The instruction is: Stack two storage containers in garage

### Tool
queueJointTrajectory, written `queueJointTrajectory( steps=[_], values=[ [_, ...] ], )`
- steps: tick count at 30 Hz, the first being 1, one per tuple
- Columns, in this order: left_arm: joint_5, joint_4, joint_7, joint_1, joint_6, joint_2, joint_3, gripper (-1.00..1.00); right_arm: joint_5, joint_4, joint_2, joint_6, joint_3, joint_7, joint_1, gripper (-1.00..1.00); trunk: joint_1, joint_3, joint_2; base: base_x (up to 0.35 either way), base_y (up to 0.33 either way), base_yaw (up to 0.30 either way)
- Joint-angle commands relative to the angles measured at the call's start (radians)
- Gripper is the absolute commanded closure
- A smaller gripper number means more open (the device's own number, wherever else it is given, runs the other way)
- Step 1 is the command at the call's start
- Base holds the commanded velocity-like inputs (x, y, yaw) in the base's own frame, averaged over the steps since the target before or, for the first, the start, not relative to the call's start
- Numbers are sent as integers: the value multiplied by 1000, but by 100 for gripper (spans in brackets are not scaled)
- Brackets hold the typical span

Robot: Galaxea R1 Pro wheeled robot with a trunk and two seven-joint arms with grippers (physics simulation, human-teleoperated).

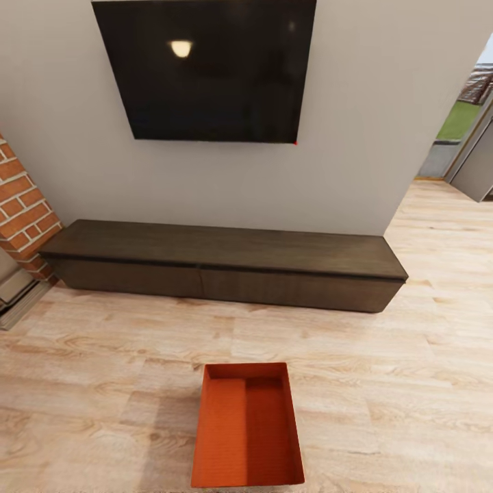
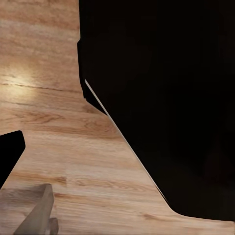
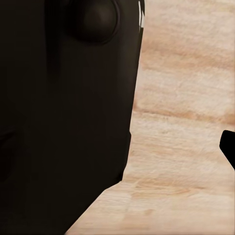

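One orange-red storage container (image 1: pixel 246 428) lies open and empty on the light wood plank floor (image 1: pixel 383 383) of the living room, at the bottom centre of the head view, right in front of me. The left wrist view looks past a dark part of my own body (image 2: pixel 166 98) onto wood planks, with a black tip (image 2: pixel 10 154) at the frame's edge. In the right wrist view there is the same dark body (image 3: pixel 63 98) and a small black tip (image 3: pixel 228 147). Nothing is held in either view. The garage is out of view.
A dark low cabinet (image 1: pixel 226 263) runs along the wall beyond the container, under a black wall TV (image 1: pixel 205 68). A brick pillar (image 1: pixel 20 198) stands at the left. An opening (image 1: pixel 472 137) at the far right leads on. A grey piece (image 2: pixel 39 213) shows near my left wrist.
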Motion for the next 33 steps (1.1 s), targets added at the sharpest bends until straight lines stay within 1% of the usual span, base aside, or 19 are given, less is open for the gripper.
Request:
queueJointTrajectory(
  steps=[1, 28, 33],
  values=[
    [6, 1, 0, 0, -3, 0, 1, -100, -7, 2, 1, -4, 8, 0, -1, -100, 0, -2, 0, 0, 0, 0],
    [5, 1, 0, 0, -3, 0, 1, -100, -6, 2, 1, -8, 8, 0, -1, -100, 0, -46, 0, 0, 0, 0],
    [5, 1, 0, 0, -3, 0, 1, -100, -4, 2, -2, -10, 8, 1, -1, -100, 0, -48, 0, 0, 0, 0]
  ],
)
